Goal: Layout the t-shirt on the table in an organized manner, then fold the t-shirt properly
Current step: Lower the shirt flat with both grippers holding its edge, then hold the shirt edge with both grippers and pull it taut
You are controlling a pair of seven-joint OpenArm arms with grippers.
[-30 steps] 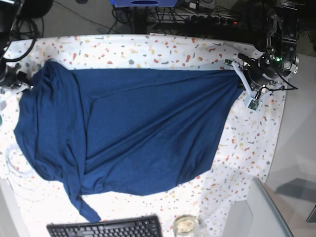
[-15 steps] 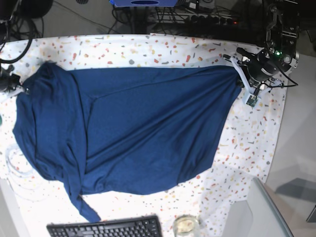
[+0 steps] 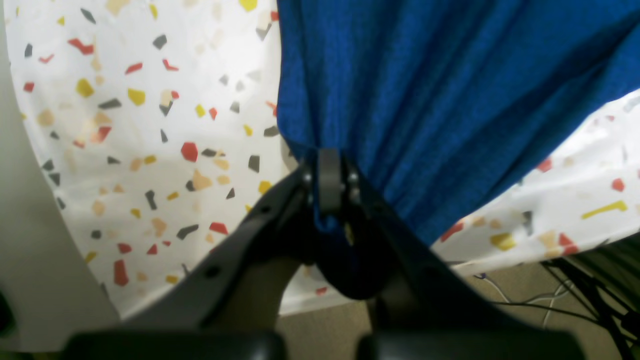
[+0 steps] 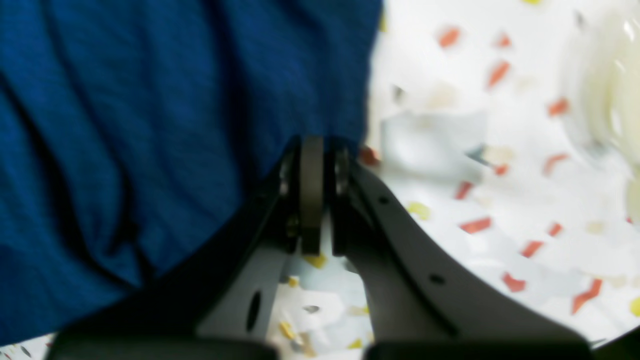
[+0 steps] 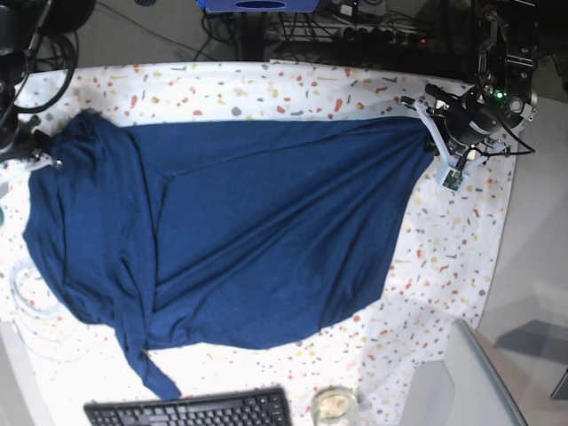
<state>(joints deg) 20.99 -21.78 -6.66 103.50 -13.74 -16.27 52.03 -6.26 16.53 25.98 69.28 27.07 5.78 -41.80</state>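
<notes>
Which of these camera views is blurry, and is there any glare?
Right wrist view: soft and smeared, the table flecks streaked. Left wrist view: sharper, the t-shirt weave visible. Base view: crisp, with bright washout on the table's near left corner.

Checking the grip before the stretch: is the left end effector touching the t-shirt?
Touching. In the left wrist view the left end effector is shut on a bunched corner of the t-shirt, with fabric pinched between its fingers.

T-shirt point(image 5: 240, 231) across the table point(image 5: 293, 89), keyboard point(image 5: 191, 410) in front
</notes>
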